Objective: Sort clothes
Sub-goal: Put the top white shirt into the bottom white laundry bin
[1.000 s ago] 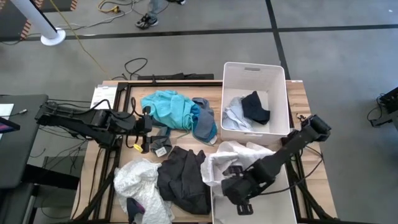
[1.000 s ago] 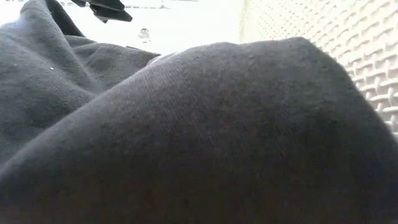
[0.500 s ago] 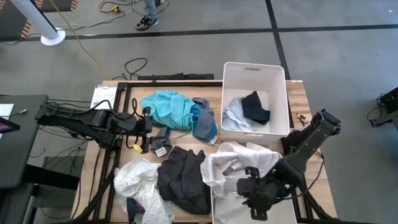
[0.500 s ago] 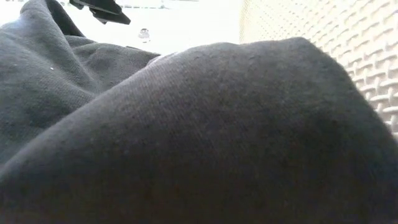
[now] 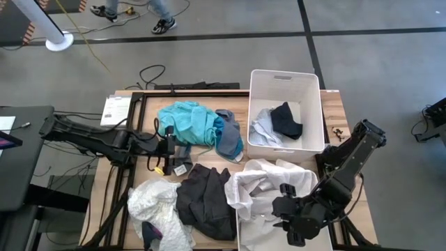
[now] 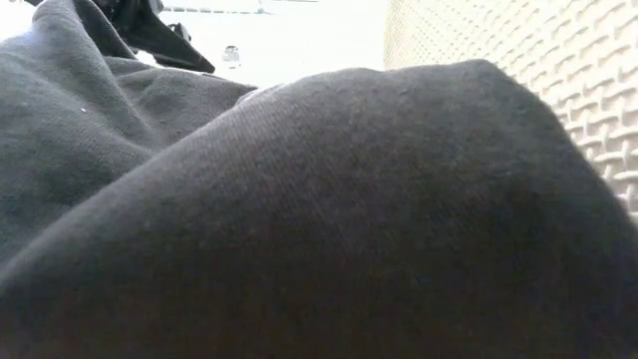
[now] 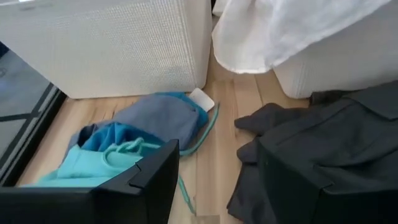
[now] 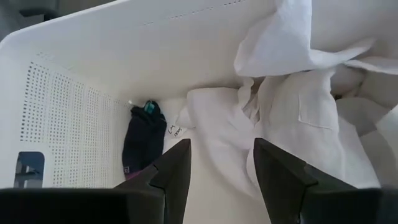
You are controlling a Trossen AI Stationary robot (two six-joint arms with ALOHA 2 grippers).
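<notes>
My right gripper point(image 5: 291, 224) hangs at lower right of the high view over the near white bin point(image 5: 324, 237), fingers parted, nothing held; a white shirt point(image 5: 261, 187) drapes over that bin's rim. My left gripper point(image 5: 169, 148), left of centre, is parted and empty beside the teal garment point(image 5: 187, 120). A dark grey garment point(image 5: 205, 199) lies at lower centre. The far bin point(image 5: 284, 84) holds black and pale pieces.
</notes>
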